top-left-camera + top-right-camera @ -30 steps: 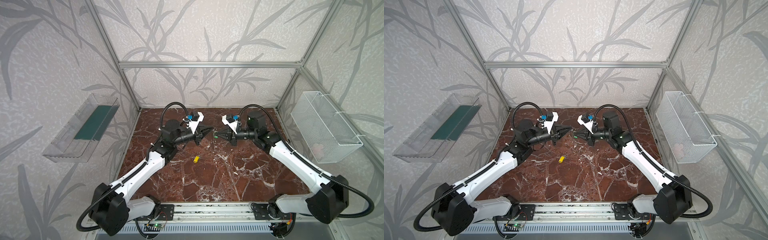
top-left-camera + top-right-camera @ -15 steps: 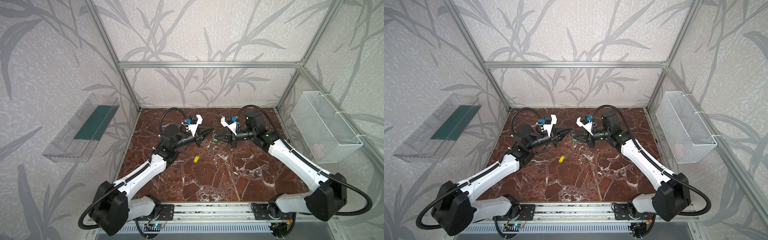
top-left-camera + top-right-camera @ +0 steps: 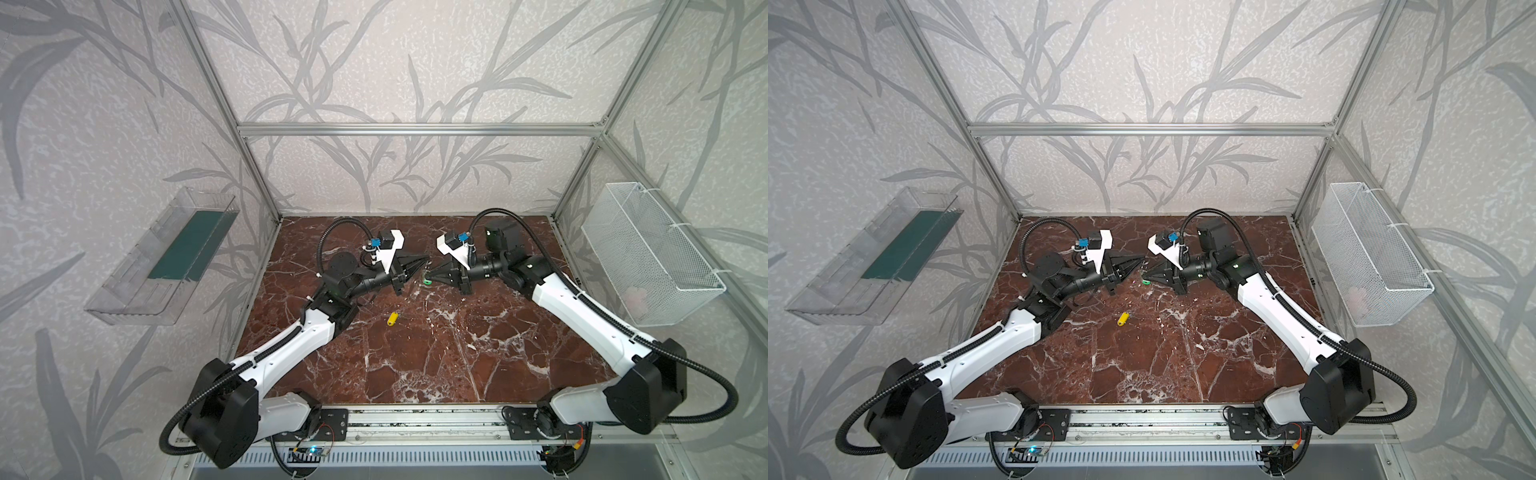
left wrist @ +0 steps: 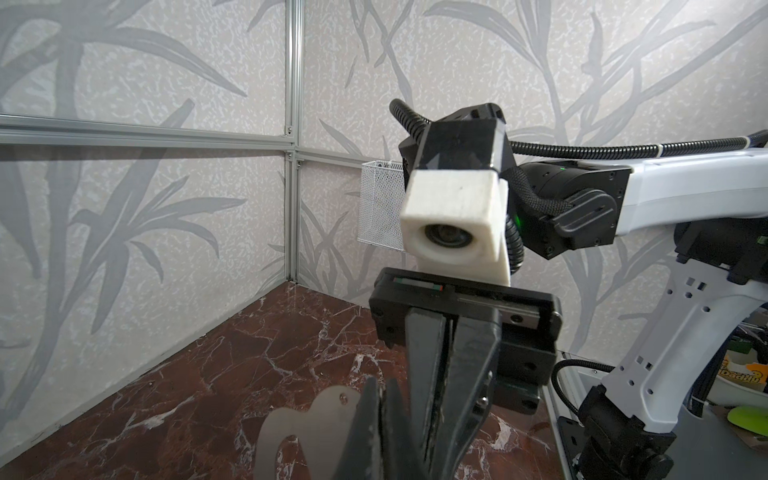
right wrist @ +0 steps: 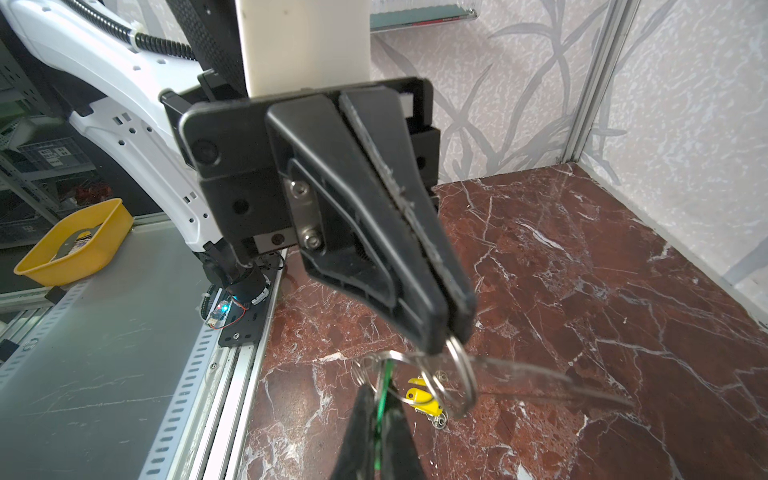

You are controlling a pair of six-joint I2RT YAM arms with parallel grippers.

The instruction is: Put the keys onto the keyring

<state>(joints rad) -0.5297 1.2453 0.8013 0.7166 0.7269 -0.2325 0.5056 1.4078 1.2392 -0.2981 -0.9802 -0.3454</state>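
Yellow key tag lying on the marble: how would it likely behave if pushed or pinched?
The yellow key tag looks small and plastic, so it is probably light and stiff. Lying on the glossy marble tabletop, it would likely slide, not roll. The small wire ring at its end may snag a fingertip.

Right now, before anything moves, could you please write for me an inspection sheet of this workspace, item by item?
Surface: red-brown marble table, veined.
Job's things: keyring and green key are both held in the air; yellow key lies on the table, apart from both grippers.
Clutter: nothing seen.
Grippers: left gripper shut on the keyring; right gripper shut on the green key; their tips nearly meet.
Cables: black hoses loop above each wrist, off the table.
Surroundings: wire basket on the right wall, clear tray on the left wall.
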